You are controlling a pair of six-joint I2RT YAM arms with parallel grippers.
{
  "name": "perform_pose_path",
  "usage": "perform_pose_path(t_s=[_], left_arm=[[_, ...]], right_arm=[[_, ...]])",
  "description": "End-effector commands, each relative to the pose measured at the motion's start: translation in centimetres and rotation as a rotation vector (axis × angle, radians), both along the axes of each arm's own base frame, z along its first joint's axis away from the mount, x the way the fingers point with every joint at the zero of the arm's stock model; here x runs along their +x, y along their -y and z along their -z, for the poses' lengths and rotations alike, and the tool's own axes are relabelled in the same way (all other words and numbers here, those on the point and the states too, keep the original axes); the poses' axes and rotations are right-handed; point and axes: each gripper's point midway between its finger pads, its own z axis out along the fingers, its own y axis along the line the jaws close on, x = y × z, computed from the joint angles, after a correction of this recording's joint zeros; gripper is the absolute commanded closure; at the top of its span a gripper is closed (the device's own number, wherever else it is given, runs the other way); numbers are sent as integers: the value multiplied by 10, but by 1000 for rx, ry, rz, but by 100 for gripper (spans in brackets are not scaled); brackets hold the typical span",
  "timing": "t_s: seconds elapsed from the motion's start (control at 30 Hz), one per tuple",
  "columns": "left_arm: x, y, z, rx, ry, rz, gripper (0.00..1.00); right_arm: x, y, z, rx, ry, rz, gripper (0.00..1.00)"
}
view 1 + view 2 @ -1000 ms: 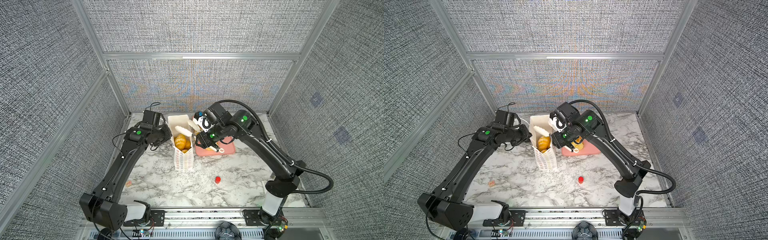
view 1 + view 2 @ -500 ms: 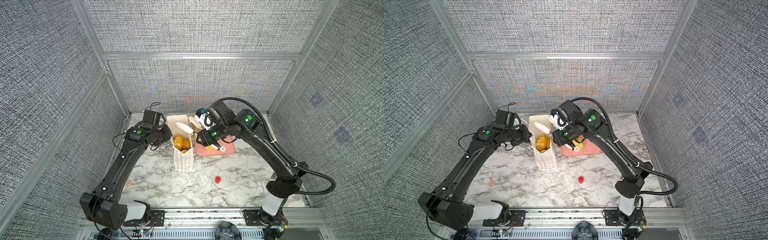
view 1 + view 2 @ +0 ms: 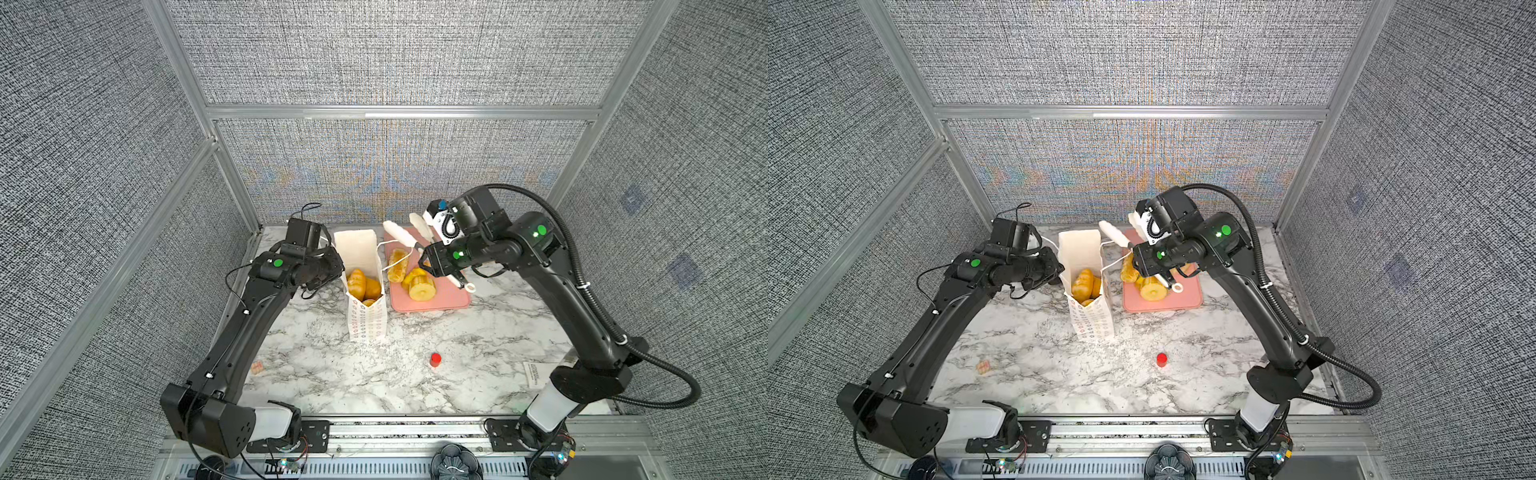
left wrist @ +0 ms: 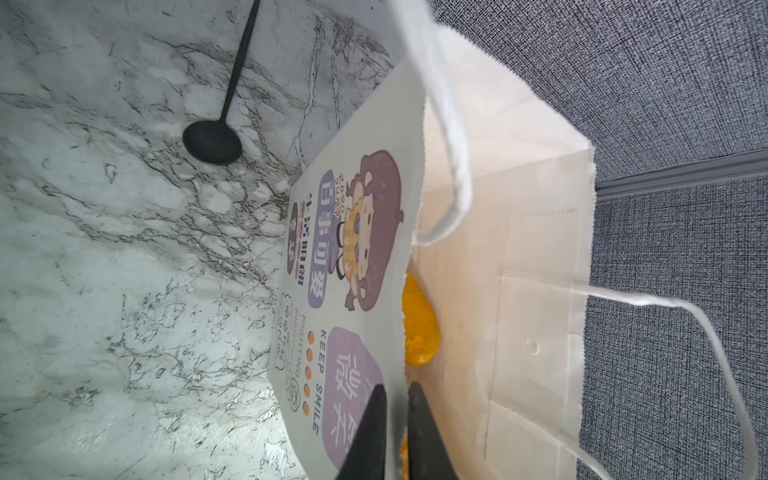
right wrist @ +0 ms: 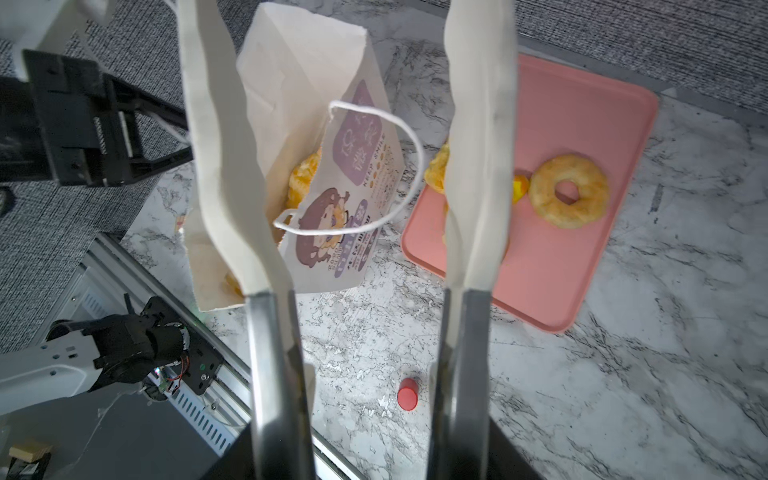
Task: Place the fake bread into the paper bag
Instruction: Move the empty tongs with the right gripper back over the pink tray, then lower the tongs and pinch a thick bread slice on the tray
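Note:
The paper bag (image 3: 368, 324) (image 3: 1092, 320) stands open on the marble, with several pieces of fake bread (image 3: 363, 284) (image 5: 303, 178) inside. My left gripper (image 4: 397, 399) (image 3: 338, 270) is shut on the bag's (image 4: 519, 249) left wall at the rim. A ring cake (image 3: 422, 286) (image 5: 569, 191) and a long loaf (image 3: 398, 264) lie on the pink tray (image 3: 440, 301). My right gripper (image 5: 374, 457) (image 3: 442, 262) grips white-tipped metal tongs (image 3: 401, 235) (image 5: 478, 124). The tong tips stand apart and empty, above the tray's back left corner beside the bag (image 5: 299, 83).
A small red cylinder (image 3: 435, 359) (image 3: 1161, 359) (image 5: 408, 394) stands in front of the tray (image 3: 1183, 299). A small pale block (image 3: 257, 368) lies by the left arm. A black spoon (image 4: 212, 141) lies left of the bag. A paper label (image 3: 536, 372) lies at the right.
The right arm has drawn the empty tongs away from the bag's mouth, rightward and back to above the tray. The left gripper kept its hold on the bag.

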Motion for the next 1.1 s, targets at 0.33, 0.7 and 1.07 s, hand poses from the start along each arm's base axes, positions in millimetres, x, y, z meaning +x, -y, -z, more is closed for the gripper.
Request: perform_pose_path(t_s=[0.33,0.7,1.07], left_arm=[[3,1,-1,12,5,20,86],[5,4,4,9,-5,33,86],[6,5,8,6,-11,33,86]], right_arm=[[10,58,89,33,-281,233,46],[-2,55,173,36,-540,294,46],[2,49,200,34,-604,315,32]])
